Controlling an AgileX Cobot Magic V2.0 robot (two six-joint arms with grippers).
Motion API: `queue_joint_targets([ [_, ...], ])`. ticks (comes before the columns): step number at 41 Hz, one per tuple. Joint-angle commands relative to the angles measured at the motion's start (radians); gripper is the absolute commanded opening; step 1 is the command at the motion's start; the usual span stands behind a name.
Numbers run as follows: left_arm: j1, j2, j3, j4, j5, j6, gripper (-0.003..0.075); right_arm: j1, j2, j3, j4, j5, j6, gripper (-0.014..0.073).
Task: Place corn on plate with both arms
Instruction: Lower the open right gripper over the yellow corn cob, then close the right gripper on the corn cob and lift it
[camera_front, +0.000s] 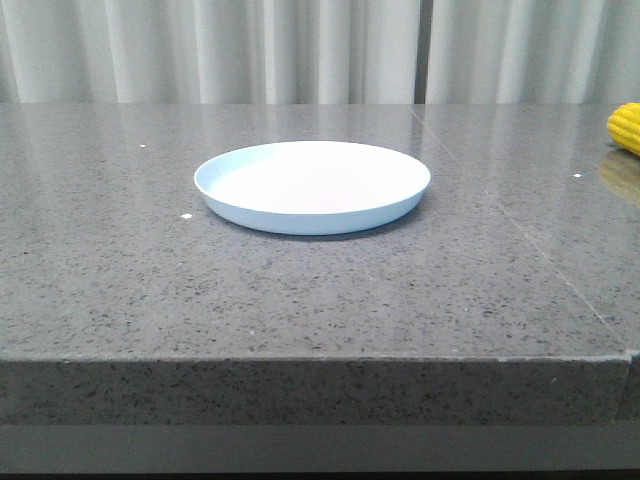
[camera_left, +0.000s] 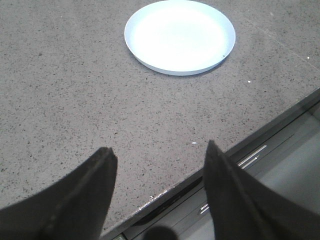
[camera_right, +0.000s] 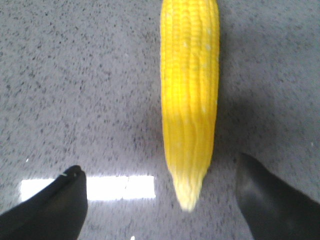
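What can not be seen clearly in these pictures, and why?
- Corn: the front view's right edge cuts it off; the right wrist view's top edge hides its thick end.
- Arms: absent from the front view; the wrist views show only the left gripper and right gripper, both open.
- Right wrist view is blurred, so kernel detail is soft.
- Plate: absent from the right wrist view.

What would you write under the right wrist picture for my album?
Open right gripper above the granite table, its fingers on either side of the yellow corn tip.
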Motion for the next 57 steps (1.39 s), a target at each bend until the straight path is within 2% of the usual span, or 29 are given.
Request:
queue_joint_targets([
  [1, -0.007, 0.006, -0.024, 0.011, -0.074, -0.013, 0.0389, -0.008, 0.021, -0.076, -0.004, -0.043, -0.02, 0.0624],
  [10, -0.007, 0.006, -0.024, 0.011, -0.074, -0.013, 0.0389, -0.008, 0.126, -0.101, -0.083, -0.153, -0.02, 0.0624],
  [19, -0.007, 0.006, -0.024, 0.011, -0.074, -0.013, 0.0389, -0.008, 0.192, -0.101, -0.083, -0.263, -0.02, 0.0624],
  [33, -0.007, 0.006, -0.024, 0.011, -0.074, -0.013, 0.0389, -0.008, 0.257, -0.101, -0.075, -0.29, -0.02, 0.062],
  [37, -0.007, 0.006, -0.024, 0.011, -0.074, -0.013, 0.0389, -0.008, 0.259, -0.101, -0.075, -0.289, -0.02, 0.0545],
  [41, -0.007, 0.006, -0.024, 0.011, -0.074, -0.013, 0.0389, -0.008, 0.259, -0.101, -0.066, -0.289, -0.02, 0.0341],
  [45, -0.007, 0.006, -0.024, 0.011, -0.074, -0.013, 0.0389, -0.008, 0.258, -0.101, -0.053, -0.286, -0.02, 0.0209],
  [52, -0.007, 0.006, -0.024, 0.011, -0.074, -0.013, 0.0389, 0.01, 0.22, -0.101, 0.014, -0.274, -0.02, 0.0195],
  [57, -0.007, 0.006, -0.024, 0.011, -0.074, -0.013, 0.0389, 0.078, 0.165, -0.112, 0.064, -0.216, -0.044, 0.0195],
])
